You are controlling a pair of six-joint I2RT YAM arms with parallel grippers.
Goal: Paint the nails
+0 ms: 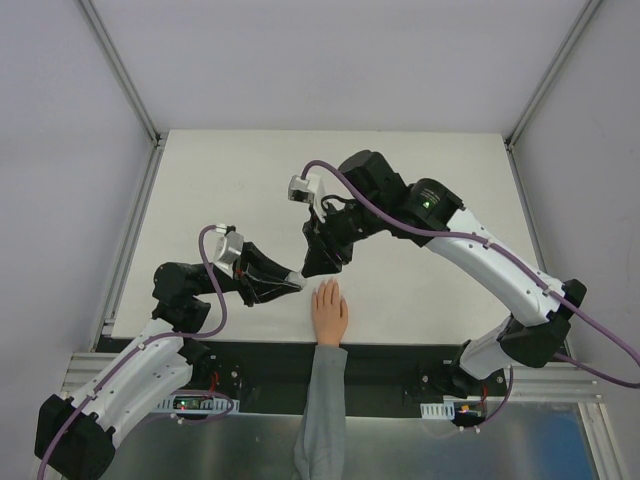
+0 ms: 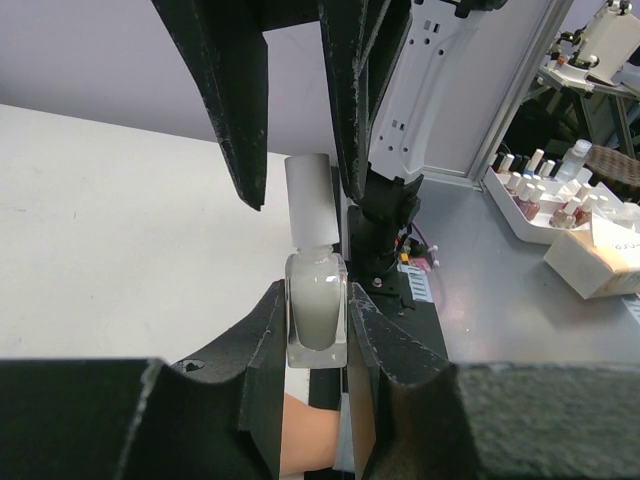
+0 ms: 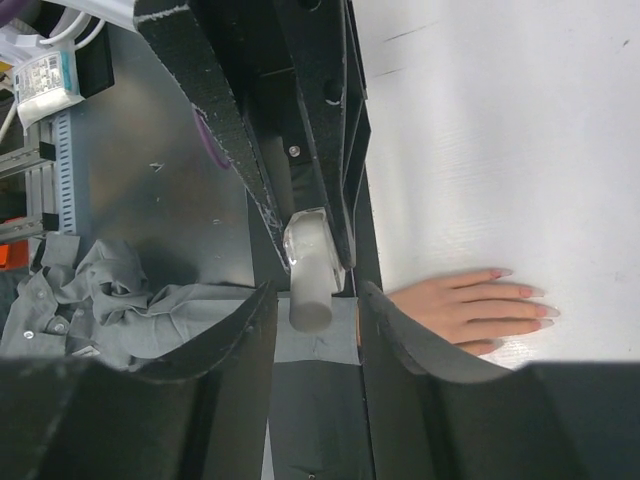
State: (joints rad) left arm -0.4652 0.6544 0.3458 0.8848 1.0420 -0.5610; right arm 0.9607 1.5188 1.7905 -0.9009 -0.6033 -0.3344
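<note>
— Where is the bottle [image 2: 316,325] kept?

— It is held up in the air, close by the fingertips of the mannequin hand [image 1: 329,310]. Its glass part is squeezed tight by the left gripper [image 2: 315,300], so it cannot tip or turn.

— What is kept inside?

— Pale grey paint is seen through the glass, and the bottle looks nearly full. The white cap [image 2: 309,200] is not off yet, so nothing can be spilled.

— Why is the right gripper [image 3: 313,292] put there?

— Its fingers are set apart, one on each side of the cap. No squeeze is seen yet. The cap is probably meant to be twisted off.

— And the nails [image 3: 545,311]?

— They are found at the finger ends of the mannequin hand, which is laid flat on the table [image 1: 420,200]. They are pointed away from the grey sleeve [image 1: 322,400]. Whether paint is on them cannot be told.
</note>
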